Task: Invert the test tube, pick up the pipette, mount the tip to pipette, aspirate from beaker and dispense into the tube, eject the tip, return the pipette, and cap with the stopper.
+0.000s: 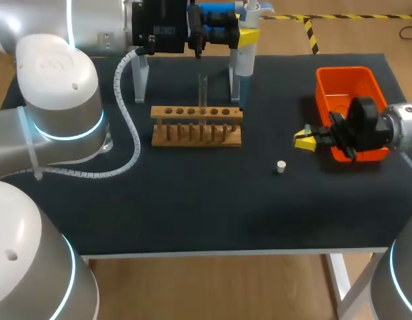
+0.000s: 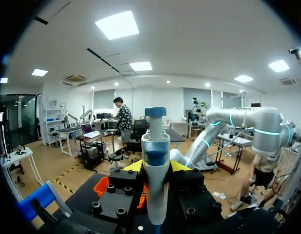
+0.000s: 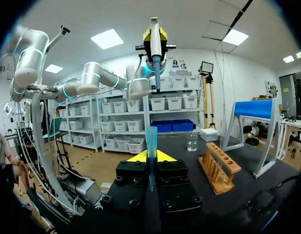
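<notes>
My left gripper [image 1: 216, 30] is high over the table's back edge, shut on the white and blue pipette [image 1: 247, 40]. In the left wrist view the pipette [image 2: 155, 161] stands between the yellow fingertips of that gripper [image 2: 156, 168]. At the right, beside the orange bin, my right gripper [image 1: 303, 139] is shut on a blue pipette tip [image 3: 151, 146], which stands upright between its fingers [image 3: 151, 157]. The pipette [image 3: 155, 44] hangs high above and ahead of this tip. A clear test tube [image 1: 203, 100] stands in the wooden rack [image 1: 197, 127]. The white stopper [image 1: 281, 167] lies on the mat.
An orange bin [image 1: 346, 93] sits at the right, partly behind my right gripper. The pipette stand's white legs [image 1: 141, 80] rise behind the rack. A glass beaker [image 3: 192, 142] stands beyond the rack [image 3: 219, 168], near my left arm's base [image 1: 59, 107].
</notes>
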{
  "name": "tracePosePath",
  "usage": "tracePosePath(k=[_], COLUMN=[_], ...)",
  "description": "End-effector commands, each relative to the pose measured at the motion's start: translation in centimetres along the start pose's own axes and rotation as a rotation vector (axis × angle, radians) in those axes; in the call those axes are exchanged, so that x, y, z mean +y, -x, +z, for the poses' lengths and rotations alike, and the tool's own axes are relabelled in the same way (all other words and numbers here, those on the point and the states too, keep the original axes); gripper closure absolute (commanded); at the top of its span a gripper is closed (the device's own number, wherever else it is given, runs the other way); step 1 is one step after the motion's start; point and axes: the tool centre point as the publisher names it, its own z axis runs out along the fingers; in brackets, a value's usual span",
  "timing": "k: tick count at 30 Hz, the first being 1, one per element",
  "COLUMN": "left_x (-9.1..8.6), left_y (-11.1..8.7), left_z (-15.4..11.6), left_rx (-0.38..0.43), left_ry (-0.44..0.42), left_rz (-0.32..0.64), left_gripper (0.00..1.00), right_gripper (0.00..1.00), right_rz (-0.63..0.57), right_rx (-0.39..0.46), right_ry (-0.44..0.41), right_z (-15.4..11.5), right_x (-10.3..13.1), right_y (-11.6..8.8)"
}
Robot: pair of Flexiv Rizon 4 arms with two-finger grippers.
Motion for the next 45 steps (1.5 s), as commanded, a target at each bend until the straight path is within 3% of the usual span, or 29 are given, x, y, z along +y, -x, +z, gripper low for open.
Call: tracePosePath(k=[1, 24, 45], left_x=[-0.1, -0.1, -0.1], left_y=[0.0, 0.0, 0.0], left_z=[0.0, 0.0, 0.0], left_rx=[0.000, 0.000, 0.000], left_ry=[0.002, 0.002, 0.002], left_rz=[-0.001, -0.001, -0.001], left_gripper=[1.00, 1.00, 1.00], right_gripper=[1.00, 1.00, 1.00], right_rz=[-0.004, -0.076, -0.063], right_rx=[0.006, 0.042, 0.078], right_ry=[-0.003, 0.001, 0.007], right_z=[1.4, 8.2, 11.3], right_x=[0.1, 1.8, 2.3], right_y=[0.8, 3.1, 3.1])
